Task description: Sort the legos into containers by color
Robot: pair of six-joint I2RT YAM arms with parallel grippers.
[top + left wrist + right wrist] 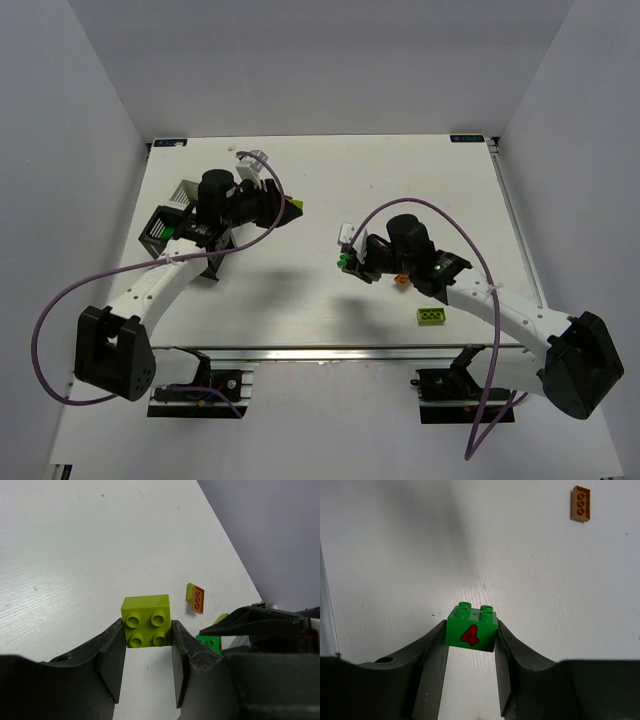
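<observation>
My left gripper [147, 630] is shut on a lime four-stud lego [146, 621], held above the table; from above, this gripper [290, 210] sits just right of the containers. The white container [183, 190] and the black container [157, 232] stand at the table's left, partly hidden by the left arm. My right gripper [471, 630] is shut on a green lego with a red 4 [471, 627], near mid-table [346, 260]. An orange lego [401, 281] lies beside the right arm and another shows in the right wrist view [581, 503].
A lime lego [432, 316] lies near the front edge, right of centre. In the left wrist view an orange lego [198, 599] lies beyond the held brick, with the right gripper's dark body [260, 622] close on the right. White walls enclose the table.
</observation>
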